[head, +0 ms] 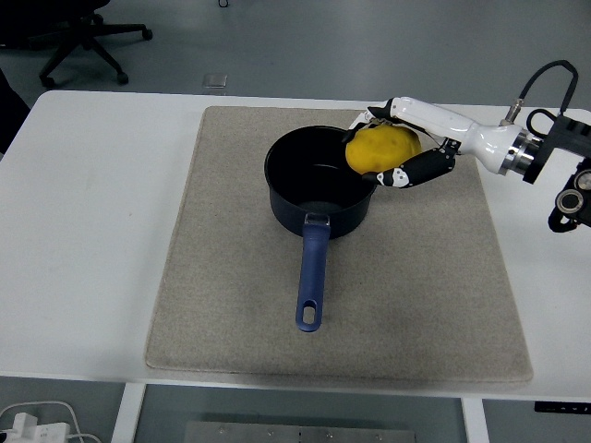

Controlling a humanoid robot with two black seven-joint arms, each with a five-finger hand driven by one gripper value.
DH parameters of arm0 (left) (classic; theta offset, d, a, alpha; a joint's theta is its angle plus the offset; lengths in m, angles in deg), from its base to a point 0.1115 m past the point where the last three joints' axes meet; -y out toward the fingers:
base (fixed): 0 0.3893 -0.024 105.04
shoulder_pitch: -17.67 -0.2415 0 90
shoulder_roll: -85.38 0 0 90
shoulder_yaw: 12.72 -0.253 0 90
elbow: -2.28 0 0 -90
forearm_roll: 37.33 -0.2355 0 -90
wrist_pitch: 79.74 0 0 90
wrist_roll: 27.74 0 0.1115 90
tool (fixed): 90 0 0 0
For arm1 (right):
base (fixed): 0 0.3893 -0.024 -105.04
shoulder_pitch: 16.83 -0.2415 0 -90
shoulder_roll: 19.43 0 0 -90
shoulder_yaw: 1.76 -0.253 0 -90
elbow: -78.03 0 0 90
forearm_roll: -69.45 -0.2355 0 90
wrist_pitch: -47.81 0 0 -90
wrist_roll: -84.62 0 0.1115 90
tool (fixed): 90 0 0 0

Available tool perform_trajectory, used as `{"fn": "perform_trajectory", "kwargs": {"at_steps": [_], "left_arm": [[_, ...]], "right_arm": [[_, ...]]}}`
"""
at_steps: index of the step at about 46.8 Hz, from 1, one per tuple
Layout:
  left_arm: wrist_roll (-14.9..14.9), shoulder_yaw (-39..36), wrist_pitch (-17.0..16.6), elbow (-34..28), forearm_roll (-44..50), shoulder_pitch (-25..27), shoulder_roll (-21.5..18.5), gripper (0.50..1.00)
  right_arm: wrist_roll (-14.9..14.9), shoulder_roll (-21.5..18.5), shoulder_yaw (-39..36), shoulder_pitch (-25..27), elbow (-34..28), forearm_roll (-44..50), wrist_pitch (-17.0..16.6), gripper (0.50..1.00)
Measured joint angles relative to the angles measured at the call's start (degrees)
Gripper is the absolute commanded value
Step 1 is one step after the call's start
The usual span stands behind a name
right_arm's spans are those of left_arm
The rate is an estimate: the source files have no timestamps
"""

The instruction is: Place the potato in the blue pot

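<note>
Right fingers (406, 173) curled around the yellow potato (380, 149), above the blue pot's (321, 205) right rim.

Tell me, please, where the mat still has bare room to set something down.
The mat is bare left of the blue pot and its handle, and across the right half below the right hand. It is crowded only at the pot's right rim, where that hand holds the potato.

Potato (379, 149) — yellow, rounded, held up off the mat, overlapping the right rim of the pot (322, 181). Pot — dark blue, round, upright, empty, on the mat's far middle, long blue handle pointing toward the near edge.
</note>
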State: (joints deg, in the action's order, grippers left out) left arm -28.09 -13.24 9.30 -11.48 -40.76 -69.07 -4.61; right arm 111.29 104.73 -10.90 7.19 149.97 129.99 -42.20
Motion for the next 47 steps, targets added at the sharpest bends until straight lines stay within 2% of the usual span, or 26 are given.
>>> {"fn": "perform_trajectory", "kwargs": {"at_steps": [9,21,47], "left_arm": [[0.0,0.0,0.0,0.1,0.0,-0.1,0.0,0.996],[0.0,0.0,0.0,0.1,0.1,-0.4,0.0,0.996],[0.0,0.0,0.0,0.1,0.1,-0.6,0.0,0.996]], "right_arm": [[0.0,-5.8,2.4,-2.1,-4.5,0.0,0.0,0.5],[0.0,-14.1,2.7,-2.4,-11.5,0.0,-0.1,0.5],[0.0,-23.2,2.0,-2.2,-22.1,-0.6,-0.1,0.5]]}}
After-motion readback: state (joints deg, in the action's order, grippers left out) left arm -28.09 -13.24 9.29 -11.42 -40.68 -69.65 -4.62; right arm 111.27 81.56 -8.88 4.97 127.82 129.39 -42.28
